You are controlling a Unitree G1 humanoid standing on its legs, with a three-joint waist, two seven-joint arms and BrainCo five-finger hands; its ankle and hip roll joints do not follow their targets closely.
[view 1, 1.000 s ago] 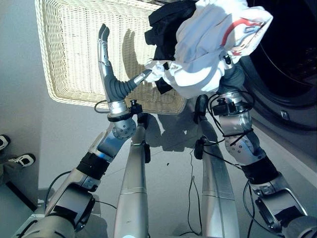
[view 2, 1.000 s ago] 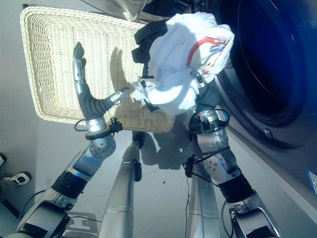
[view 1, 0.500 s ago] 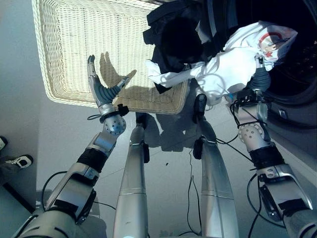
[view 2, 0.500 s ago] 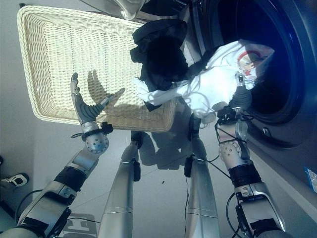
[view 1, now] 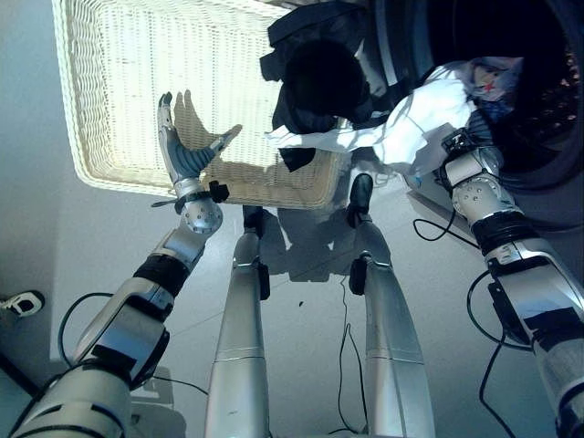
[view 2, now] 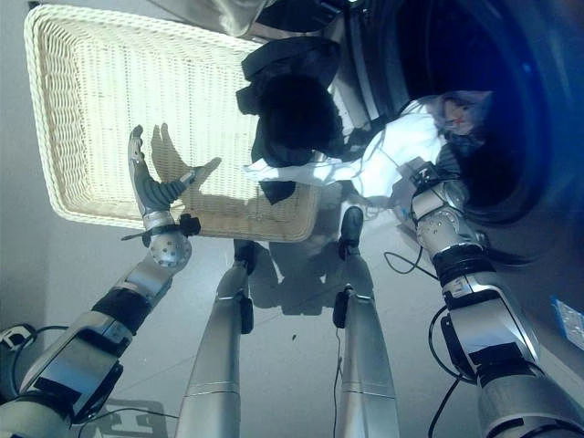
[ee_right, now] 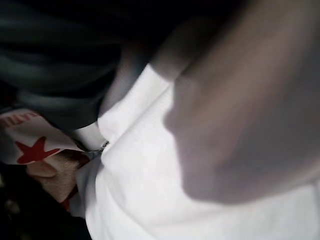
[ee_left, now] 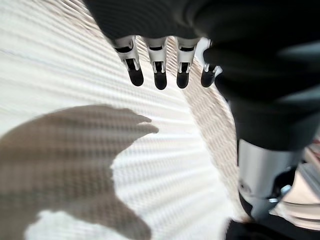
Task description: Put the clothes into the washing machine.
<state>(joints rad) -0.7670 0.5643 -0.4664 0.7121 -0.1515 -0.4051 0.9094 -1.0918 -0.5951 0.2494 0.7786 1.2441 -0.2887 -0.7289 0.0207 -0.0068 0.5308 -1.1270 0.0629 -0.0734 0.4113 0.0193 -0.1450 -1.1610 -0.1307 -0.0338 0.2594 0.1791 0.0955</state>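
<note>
Place: I read this as a home laundry corner | cues: washing machine [view 1: 538, 100] drum open, wicker basket [view 1: 119, 100] on grey floor [view 1: 301, 301], clothes [view 1: 319, 82] heaped.

Two silver-grey arms built of rounded metal segments, with dark bands at the joints and a ball-shaped wrist. The left robot hand [view 1: 182, 155] has slim silver fingers [ee_left: 159, 70] with dark tips; a dark ribbed cover wraps its back and wrist.
</note>
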